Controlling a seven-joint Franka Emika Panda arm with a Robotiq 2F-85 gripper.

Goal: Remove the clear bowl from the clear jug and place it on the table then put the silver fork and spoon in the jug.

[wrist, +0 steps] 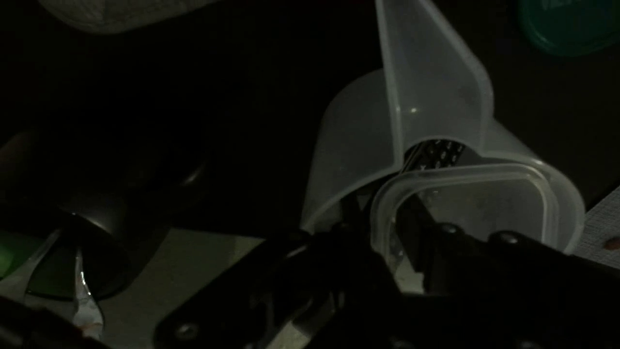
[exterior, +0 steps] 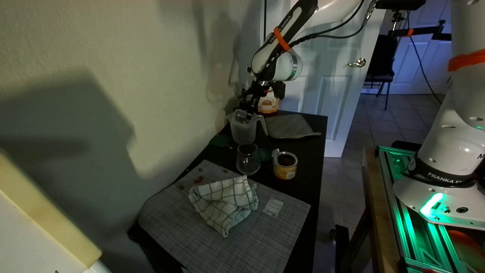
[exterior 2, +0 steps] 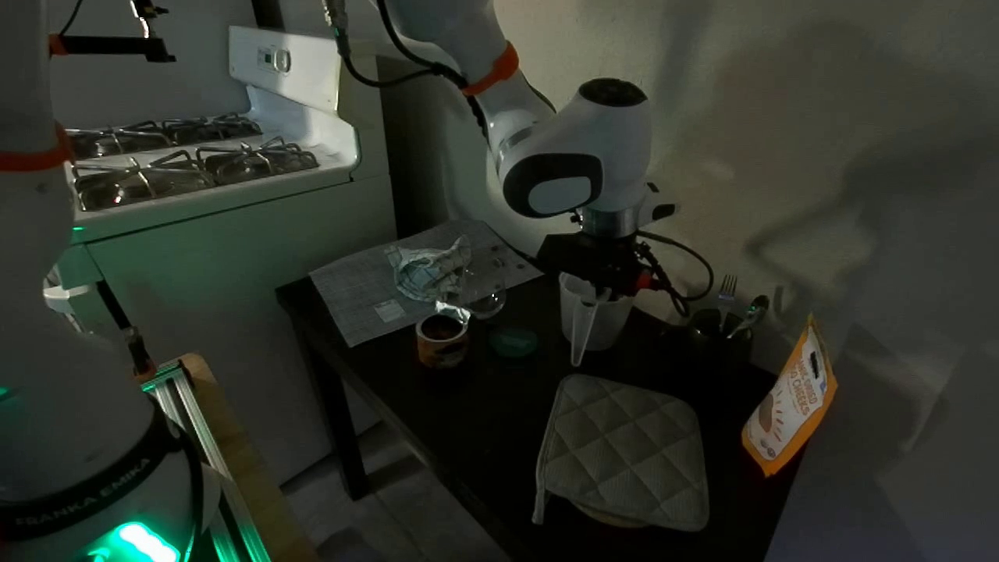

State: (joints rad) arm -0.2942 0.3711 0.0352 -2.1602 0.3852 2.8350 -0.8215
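Since the hand [wrist: 383, 213] has a stretch of the clear bowl [wrist: 484, 206]'s rim between its fingers [wrist: 417, 230], one inside, the other just outside, the next move probably comes down to a straight lift, with the bowl stretching off to the right of them in the wrist view. Honestly can't tell if they're squeezing that rim or only straddling it, way too dark. Bowl's sitting in the mouth of the clear jug [wrist: 353, 135], which stands upright on the counter [exterior 2: 499, 421], so step one isn't done. Fork [exterior 2: 727, 293] and spoon [exterior 2: 752, 312] are poking out of a dark cup [exterior 2: 706, 342] between the jug and the bag [exterior 2: 790, 402], seen in an exterior view. As for labels: print on the yellow can [exterior: 285, 172] is too tiny to read, the bag says CHEEKS plus some mush, and farther off the arm's base [exterior 2: 74, 488] says FRANKA EMIKA
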